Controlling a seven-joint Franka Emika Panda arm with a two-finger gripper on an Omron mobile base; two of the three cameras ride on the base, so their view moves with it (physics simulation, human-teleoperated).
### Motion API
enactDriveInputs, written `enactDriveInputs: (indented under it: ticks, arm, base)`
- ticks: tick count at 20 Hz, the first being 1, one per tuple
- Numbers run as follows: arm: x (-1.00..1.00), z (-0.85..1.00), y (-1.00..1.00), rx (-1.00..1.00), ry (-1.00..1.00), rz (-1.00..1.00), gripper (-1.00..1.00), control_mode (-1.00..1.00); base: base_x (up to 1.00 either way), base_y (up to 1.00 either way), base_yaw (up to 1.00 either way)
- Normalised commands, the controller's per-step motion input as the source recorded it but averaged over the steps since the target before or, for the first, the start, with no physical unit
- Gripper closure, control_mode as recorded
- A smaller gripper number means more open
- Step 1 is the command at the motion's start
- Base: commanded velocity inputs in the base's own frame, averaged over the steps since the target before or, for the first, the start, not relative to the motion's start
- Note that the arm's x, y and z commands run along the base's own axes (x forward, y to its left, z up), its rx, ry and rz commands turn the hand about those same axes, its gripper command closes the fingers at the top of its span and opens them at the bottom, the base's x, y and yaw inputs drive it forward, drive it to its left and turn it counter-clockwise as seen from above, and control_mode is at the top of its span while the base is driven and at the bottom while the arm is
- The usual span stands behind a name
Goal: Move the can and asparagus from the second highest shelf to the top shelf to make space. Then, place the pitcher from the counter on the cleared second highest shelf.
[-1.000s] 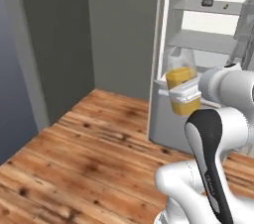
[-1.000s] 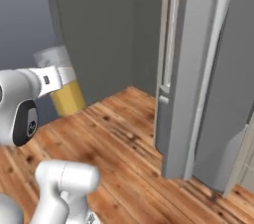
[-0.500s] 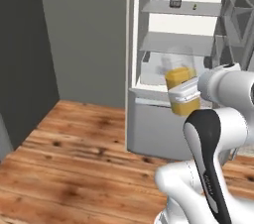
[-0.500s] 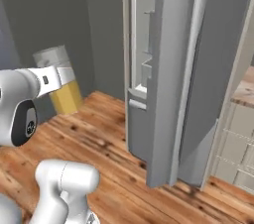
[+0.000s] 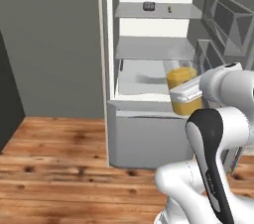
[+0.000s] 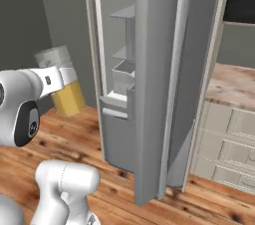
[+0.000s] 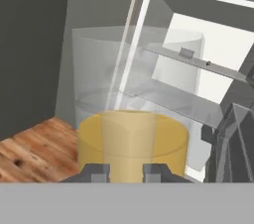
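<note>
Up on the top shelf [image 5: 134, 11], the can [image 5: 148, 6] sits near the middle and the asparagus [image 5: 169, 8] just to its right, close together; the second highest shelf [image 5: 149, 49] lies bare.

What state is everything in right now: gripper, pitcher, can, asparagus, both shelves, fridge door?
gripper: shut on the pitcher.
pitcher: held upright in front of the fridge, about half full of orange-yellow liquid.
can: standing on the top shelf.
asparagus: on the top shelf, right of the can.
top shelf: holds both items.
second highest shelf: bare.
fridge door: open.
</note>
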Motion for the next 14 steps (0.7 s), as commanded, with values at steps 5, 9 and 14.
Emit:
enactDriveInputs:
  ticks: [5, 9, 14]
  arm:
    - [0.0, 0.0, 0.0, 0.0, 0.0, 0.0, 1.0, 1.0]
    - [0.0, 0.0, 0.0, 0.0, 0.0, 0.0, 1.0, 1.0]
    - [0.0, 0.0, 0.0, 0.0, 0.0, 0.0, 1.0, 1.0]
  base:
    - [0.35, 0.43, -0.3]
    - [0.32, 0.21, -0.31]
    - [0.41, 0.03, -0.31]
